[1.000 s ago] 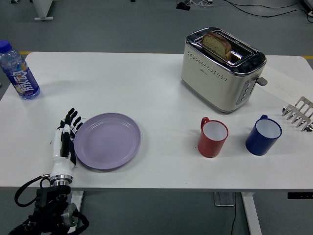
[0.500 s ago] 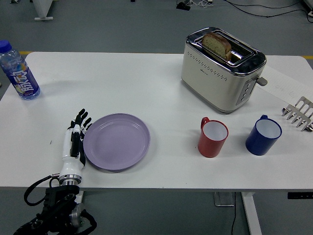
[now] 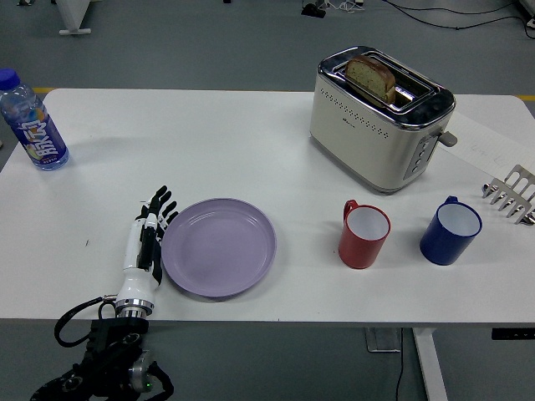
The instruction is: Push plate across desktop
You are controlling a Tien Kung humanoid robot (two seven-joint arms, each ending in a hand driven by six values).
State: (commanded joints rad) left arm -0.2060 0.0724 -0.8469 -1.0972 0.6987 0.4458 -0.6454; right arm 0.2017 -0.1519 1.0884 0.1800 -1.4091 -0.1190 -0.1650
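A lilac plate [image 3: 219, 246] lies flat on the white table [image 3: 209, 142], near the front edge and left of centre. My left hand [image 3: 147, 238] comes in from the lower left and stands on edge with its fingers straight, pressed against the plate's left rim. It holds nothing. My right hand is out of the picture.
A red mug [image 3: 364, 235] stands right of the plate, a blue mug [image 3: 450, 230] further right. A toaster [image 3: 380, 117] with a bread slice is at the back right. A water bottle [image 3: 32, 123] is at the far left, metal tongs [image 3: 512, 194] at the right edge.
My left hand has slid to the right along the table and the plate has moved right with it, closer to the red mug.
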